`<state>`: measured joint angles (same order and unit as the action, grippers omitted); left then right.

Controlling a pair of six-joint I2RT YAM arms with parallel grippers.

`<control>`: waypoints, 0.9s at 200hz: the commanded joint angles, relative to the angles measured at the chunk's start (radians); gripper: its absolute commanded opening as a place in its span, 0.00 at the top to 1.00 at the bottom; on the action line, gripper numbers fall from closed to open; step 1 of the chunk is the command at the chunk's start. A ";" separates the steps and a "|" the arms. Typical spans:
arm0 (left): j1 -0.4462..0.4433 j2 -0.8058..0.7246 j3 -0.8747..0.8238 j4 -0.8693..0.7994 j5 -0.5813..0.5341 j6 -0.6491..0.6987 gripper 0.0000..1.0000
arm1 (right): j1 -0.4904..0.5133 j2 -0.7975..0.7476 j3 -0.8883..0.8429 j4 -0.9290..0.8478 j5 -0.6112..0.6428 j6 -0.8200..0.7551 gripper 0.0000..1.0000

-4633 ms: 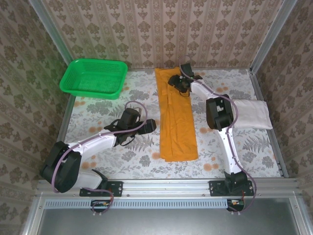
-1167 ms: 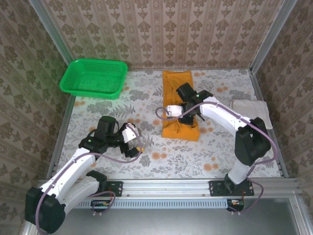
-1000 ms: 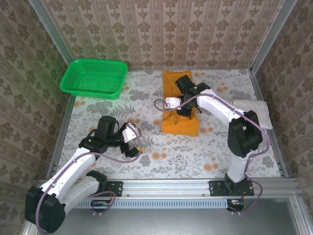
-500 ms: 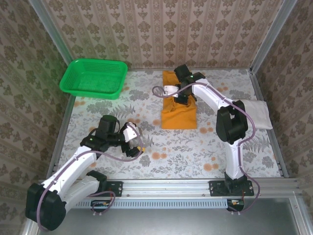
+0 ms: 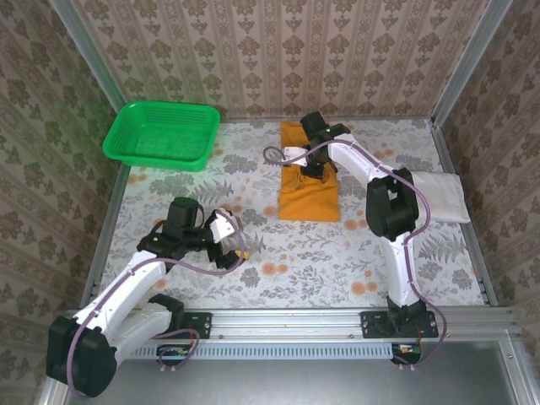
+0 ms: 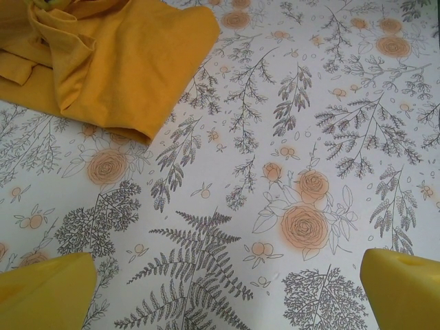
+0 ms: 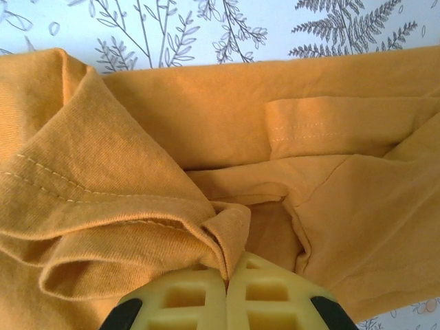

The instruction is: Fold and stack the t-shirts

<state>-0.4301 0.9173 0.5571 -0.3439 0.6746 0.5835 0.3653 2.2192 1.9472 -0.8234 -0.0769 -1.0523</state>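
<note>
Right wrist: fold of orange t-shirt (image 7: 330, 158) pinched in right gripper (image 7: 225, 273), long axis near-to-far; left gripper (image 5: 232, 239) spread, well apart leftward.

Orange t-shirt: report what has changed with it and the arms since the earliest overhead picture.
The orange t-shirt, earlier a long strip, is now folded shorter. The right fingers, shut on a fold of it, carried its near part toward the far wall. The left fingers, open, drew back from beside the shirt to the near left. White t-shirt and green basket stayed put.
</note>
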 commanded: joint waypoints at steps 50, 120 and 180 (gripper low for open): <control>0.011 -0.006 0.008 0.005 0.028 -0.018 0.00 | -0.014 0.051 0.038 0.070 0.055 -0.008 0.94; 0.011 -0.021 0.012 0.003 0.020 -0.029 0.00 | 0.002 -0.139 -0.164 0.272 0.097 0.047 0.39; 0.011 -0.035 0.000 0.015 0.020 -0.029 0.00 | 0.051 -0.243 -0.451 0.477 0.088 0.084 0.28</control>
<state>-0.4294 0.8921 0.5571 -0.3431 0.6739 0.5686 0.4000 1.9770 1.5482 -0.4335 0.0051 -0.9997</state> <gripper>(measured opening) 0.997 0.716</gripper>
